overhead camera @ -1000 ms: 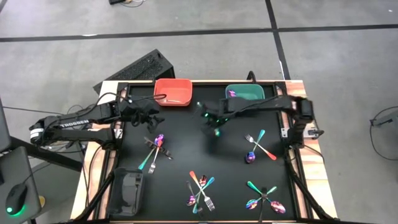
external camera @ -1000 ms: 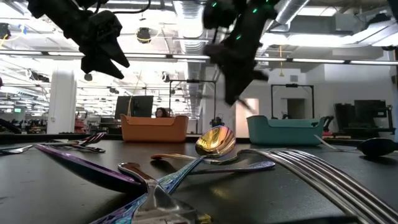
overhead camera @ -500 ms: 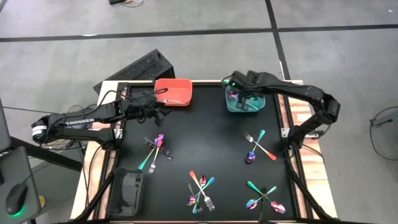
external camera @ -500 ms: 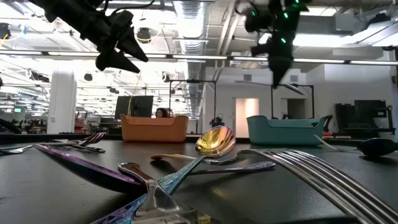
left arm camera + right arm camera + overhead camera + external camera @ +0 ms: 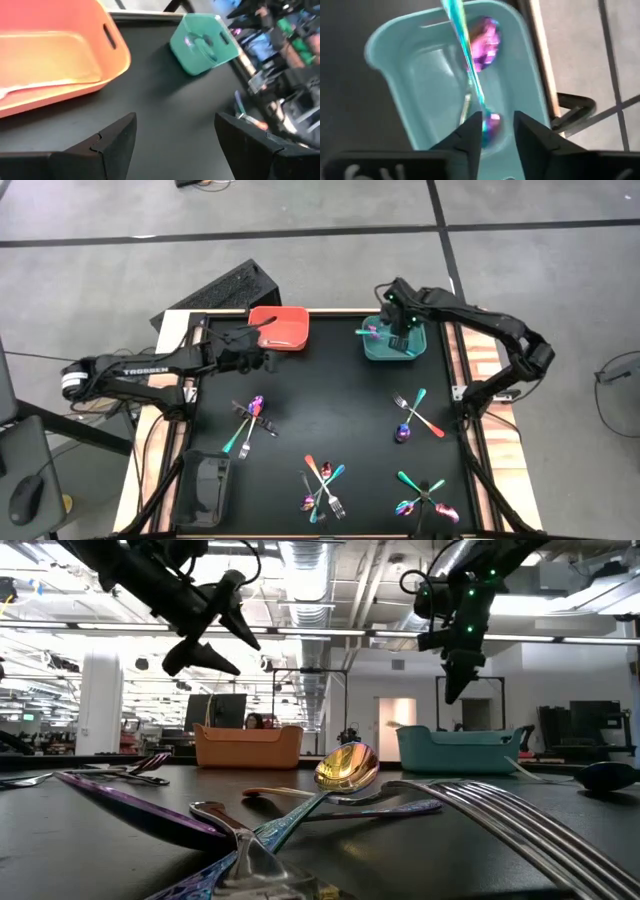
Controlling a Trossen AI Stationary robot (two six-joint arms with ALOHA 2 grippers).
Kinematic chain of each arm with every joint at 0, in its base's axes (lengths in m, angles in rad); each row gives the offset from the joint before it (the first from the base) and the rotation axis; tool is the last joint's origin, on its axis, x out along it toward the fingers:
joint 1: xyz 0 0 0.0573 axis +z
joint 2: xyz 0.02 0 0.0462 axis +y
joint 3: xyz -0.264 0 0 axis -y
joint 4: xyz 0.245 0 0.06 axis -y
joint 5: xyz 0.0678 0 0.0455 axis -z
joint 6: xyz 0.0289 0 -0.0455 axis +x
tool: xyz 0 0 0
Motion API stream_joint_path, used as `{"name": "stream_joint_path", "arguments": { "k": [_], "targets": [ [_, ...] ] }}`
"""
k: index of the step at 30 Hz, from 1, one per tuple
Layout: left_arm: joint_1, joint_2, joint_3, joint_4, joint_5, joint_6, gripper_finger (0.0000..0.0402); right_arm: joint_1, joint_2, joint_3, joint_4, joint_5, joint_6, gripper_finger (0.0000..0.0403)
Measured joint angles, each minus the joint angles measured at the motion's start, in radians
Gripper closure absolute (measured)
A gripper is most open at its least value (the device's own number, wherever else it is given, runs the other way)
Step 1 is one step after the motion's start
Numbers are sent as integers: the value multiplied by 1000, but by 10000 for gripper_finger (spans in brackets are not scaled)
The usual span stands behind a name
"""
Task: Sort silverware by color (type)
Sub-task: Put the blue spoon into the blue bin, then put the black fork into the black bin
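Observation:
My right gripper [image 5: 393, 332] [image 5: 496, 120] hangs over the teal bin [image 5: 398, 355] [image 5: 405, 75] at the table's far right. It is opening over a utensil with a teal handle and a purple end [image 5: 368, 332]. A purple spoon [image 5: 485, 37] lies inside that bin. My left gripper [image 5: 262, 352] [image 5: 175, 130] is open and empty, just off the near side of the red bin [image 5: 282, 328] [image 5: 50, 55]. The red bin holds a silver utensil [image 5: 30, 89]. Several small heaps of mixed silverware [image 5: 250, 420] [image 5: 415, 418] [image 5: 322, 485] [image 5: 425, 498] lie on the black mat. My right gripper is letting go of the utensil at its purple end [image 5: 491, 125]. The fingers come from above, pointing down into the teal bin. The teal handle [image 5: 465, 55] sticks out beyond the fingers toward the table's left, resting over the bin's rim.
A black bin [image 5: 205, 485] stands at the mat's near left corner. In the low view, forks and spoons [image 5: 340, 775] lie close to the camera, with the red bin [image 5: 250, 747] and teal bin [image 5: 460, 748] behind them. Bare mat [image 5: 330, 400] lies between the heaps.
My right gripper has carried the teal-handled utensil from above the mat's far middle toward the far right, and now hangs over the teal bin. My left gripper has moved a little toward the right along the red bin's near side and tipped from pointing steeply down to a slant.

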Motion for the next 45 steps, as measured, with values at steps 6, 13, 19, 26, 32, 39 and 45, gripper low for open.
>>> {"name": "stream_joint_path", "arguments": {
  "k": [6, 13, 19, 26, 32, 39, 45],
  "targets": [
    [-76, 31, 0, 114, -108, -74, 145, -59, 0, 0, 22, -25, 101, 237],
    [-192, 26, 45, 126, -243, -61, 145, -95, -1, 0, 35, -263, 228, 242],
    [-235, 25, 137, -146, -240, 18, 145, -30, -45, 0, 58, -533, 433, 253],
    [-230, 25, 149, -421, -169, -118, 145, 175, -45, 0, 177, -449, 627, 263],
    [-255, 29, 149, -518, 27, -154, 145, 334, 31, 1, 306, -345, 953, 271],
    [-321, 25, 148, -614, 64, -116, 145, 507, 47, 0, 300, -233, 1121, 275],
    [-347, 29, 148, -607, 61, -49, 145, 615, 53, 1, 282, -204, 1273, 275]
  ]
}}
